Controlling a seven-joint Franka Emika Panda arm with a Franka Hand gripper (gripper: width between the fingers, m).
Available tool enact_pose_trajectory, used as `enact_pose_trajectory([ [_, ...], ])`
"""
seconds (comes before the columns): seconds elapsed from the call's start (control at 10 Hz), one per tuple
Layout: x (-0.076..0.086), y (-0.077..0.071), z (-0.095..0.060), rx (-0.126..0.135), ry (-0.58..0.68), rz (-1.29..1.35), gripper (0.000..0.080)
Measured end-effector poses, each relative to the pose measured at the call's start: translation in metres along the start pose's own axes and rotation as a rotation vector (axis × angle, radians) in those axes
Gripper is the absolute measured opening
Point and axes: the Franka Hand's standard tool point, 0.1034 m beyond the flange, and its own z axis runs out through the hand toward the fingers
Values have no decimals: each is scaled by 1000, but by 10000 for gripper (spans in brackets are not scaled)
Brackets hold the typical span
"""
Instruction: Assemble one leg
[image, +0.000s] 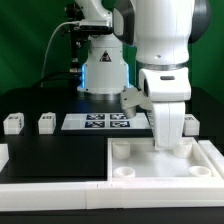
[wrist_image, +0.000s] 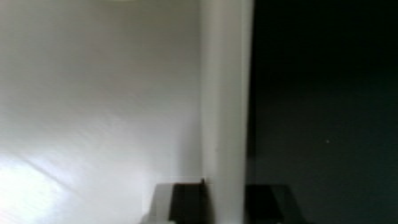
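Over the far wall of the tray (image: 60, 168), gripper (image: 168, 146) sat low; couldn't tell jaws apart or clamped. Nearest leg (image: 190, 124) lay just beside it. Next grab wanted a square, centred approach.

White tray (image: 130, 148); white leg (image: 46, 123), black-and-white tag; black table (image: 60, 145).

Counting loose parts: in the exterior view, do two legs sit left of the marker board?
Yes, one leg and a second leg stand apart at the exterior view's left of the marker board.
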Motion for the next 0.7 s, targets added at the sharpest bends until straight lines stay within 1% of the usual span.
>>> enact_pose_trajectory([
  [0.1,-2,1,0,-1,0,-15,76],
  [0.3,-4,0,0,6,-1,-25,76],
  [0.6,-4,0,1,6,-1,-19,84],
  [0.7,-4,0,1,5,-1,-14,254],
])
